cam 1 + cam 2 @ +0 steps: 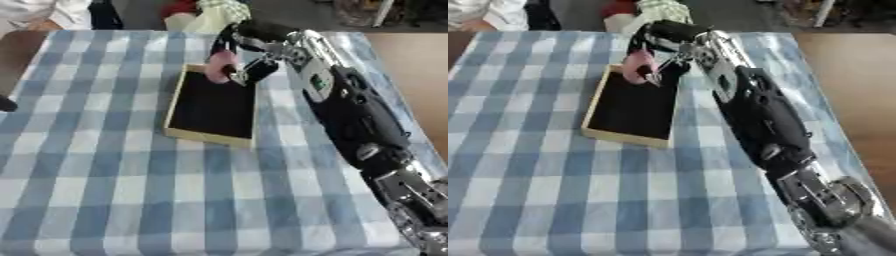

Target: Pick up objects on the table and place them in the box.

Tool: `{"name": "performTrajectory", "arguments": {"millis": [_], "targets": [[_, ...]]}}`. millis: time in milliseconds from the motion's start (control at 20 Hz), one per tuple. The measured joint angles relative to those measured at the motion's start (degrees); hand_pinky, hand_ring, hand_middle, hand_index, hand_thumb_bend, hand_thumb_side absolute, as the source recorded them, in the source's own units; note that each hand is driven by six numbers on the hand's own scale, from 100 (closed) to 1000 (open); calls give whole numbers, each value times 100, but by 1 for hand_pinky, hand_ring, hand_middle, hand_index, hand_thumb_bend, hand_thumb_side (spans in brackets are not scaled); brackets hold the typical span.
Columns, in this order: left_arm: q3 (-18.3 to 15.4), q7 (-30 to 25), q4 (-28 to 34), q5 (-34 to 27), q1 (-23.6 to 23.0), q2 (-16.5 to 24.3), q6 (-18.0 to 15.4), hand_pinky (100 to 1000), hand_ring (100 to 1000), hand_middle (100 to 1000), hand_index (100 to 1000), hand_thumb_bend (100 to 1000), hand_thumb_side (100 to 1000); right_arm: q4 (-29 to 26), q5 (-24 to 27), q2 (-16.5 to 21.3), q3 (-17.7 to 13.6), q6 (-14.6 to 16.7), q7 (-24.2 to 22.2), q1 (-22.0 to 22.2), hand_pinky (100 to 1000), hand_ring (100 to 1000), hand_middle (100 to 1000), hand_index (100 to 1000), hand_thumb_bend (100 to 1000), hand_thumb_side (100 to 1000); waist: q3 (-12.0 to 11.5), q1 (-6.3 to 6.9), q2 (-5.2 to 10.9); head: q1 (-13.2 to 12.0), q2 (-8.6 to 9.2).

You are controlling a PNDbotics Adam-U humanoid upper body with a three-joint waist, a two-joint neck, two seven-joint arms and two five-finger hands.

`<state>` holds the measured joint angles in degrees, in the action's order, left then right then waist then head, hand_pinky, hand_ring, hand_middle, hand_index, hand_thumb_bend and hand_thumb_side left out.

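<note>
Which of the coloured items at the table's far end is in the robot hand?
The pink object, gripped by the right robot hand over the far end of the box; the red thing lies beyond the table.

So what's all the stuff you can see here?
tablecloth: one, blue and white check, covering the table.
box: one, pale wooden rim with a black inside, mid-table toward the far end.
pink thing: one, pink, held above the box's far edge; I cannot tell what it is.
bundle: red, green and white shapes past the table's far edge.
right arm: one, black and silver, reaching in from the lower right.
right hand: one, black, fingers curled round the pink thing.
left hand: just a black tip in view, at the left edge.
</note>
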<state>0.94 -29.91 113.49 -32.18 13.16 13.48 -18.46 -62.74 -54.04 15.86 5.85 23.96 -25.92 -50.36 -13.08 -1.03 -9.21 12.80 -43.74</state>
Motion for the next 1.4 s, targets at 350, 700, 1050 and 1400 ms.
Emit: {"name": "performTrajectory", "arguments": {"millis": [350, 700, 1050, 1400], "targets": [[22, -58, 0, 0, 26, -49, 14, 638, 753, 717, 769, 100, 607, 383, -426, -165, -72, 15, 293, -3, 739, 599, 621, 762, 100, 100, -49, 5, -73, 35, 2], [32, -96, 0, 4, 27, -49, 45, 637, 753, 717, 768, 100, 608, 550, -718, -194, -85, 84, 436, 1, 763, 627, 633, 772, 100, 100, -63, 5, -101, 34, 3], [32, -120, 0, 26, 26, -52, 55, 637, 753, 716, 768, 100, 608, 616, -1097, -196, -36, 176, 505, 94, 828, 754, 736, 793, 100, 100, -40, 5, -105, 17, 3], [35, -153, 0, 31, 17, -94, 87, 631, 746, 697, 762, 100, 609, 604, -1321, -196, -59, 143, 553, 92, 840, 765, 758, 795, 100, 100, -26, 5, -105, -6, 3]]}}
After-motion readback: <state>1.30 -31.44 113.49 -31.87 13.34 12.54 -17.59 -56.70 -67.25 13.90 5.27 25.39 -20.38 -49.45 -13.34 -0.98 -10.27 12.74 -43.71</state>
